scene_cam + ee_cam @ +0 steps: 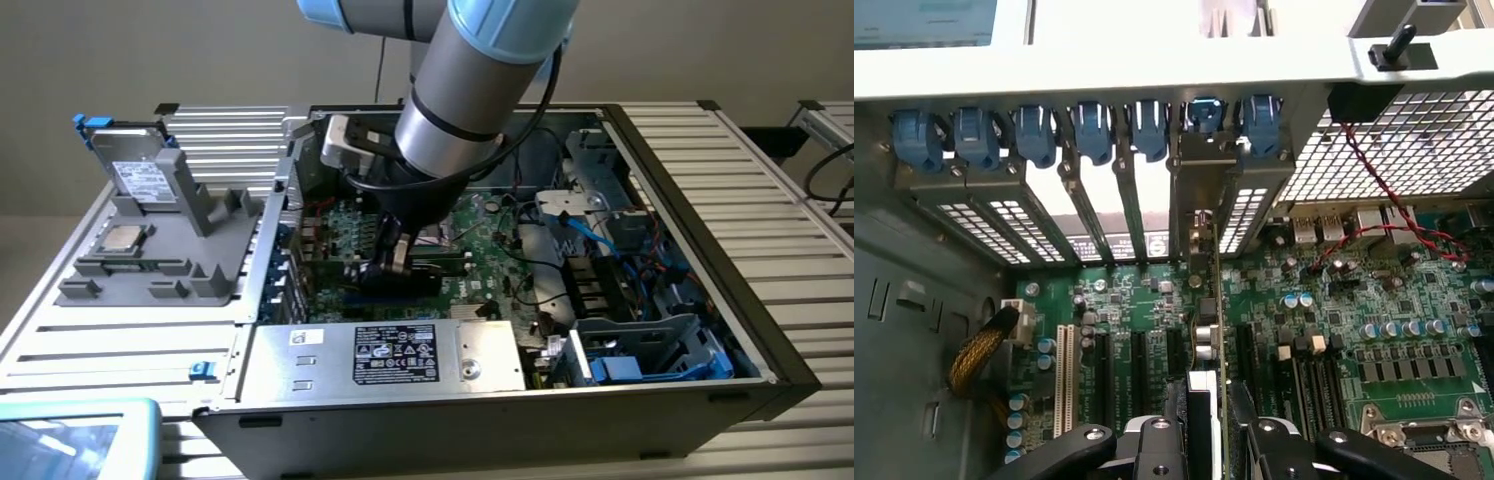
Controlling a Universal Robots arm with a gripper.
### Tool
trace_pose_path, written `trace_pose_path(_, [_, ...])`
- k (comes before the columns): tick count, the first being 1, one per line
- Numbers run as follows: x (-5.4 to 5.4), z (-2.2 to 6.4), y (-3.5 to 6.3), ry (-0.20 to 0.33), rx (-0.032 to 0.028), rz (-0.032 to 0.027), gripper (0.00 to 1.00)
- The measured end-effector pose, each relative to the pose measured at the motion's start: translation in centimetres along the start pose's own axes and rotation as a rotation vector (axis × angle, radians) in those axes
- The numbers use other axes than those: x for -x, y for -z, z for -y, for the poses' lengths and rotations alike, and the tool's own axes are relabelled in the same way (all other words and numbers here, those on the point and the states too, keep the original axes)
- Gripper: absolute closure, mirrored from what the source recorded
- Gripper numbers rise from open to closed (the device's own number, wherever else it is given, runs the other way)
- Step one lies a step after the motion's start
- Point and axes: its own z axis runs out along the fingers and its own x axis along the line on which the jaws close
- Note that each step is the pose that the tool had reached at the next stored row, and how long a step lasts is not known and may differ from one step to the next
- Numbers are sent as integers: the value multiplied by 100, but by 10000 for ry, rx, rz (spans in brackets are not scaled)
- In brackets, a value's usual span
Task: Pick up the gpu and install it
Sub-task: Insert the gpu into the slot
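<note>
We see the gripper point(395, 258) clamped on the gpu point(438, 262) at the centre of the exterior view; the gpu stands on edge between its fingers point(1154, 445), over the motherboard point(1354, 330)
</note>
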Motion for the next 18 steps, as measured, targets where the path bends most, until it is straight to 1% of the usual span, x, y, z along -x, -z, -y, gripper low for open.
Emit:
trace_pose_path(7, [13, -5, 9, -1, -3, -6, 72])
trace_pose_path(9, [14, -6, 9, 9, -19, -10, 72])
trace_pose_path(13, [15, -13, 6, 12, -24, -21, 72])
trace_pose_path(14, [15, -13, 6, 22, -32, -33, 72])
trace_pose_path(18, [16, -15, 5, 132, -133, -70, 72])
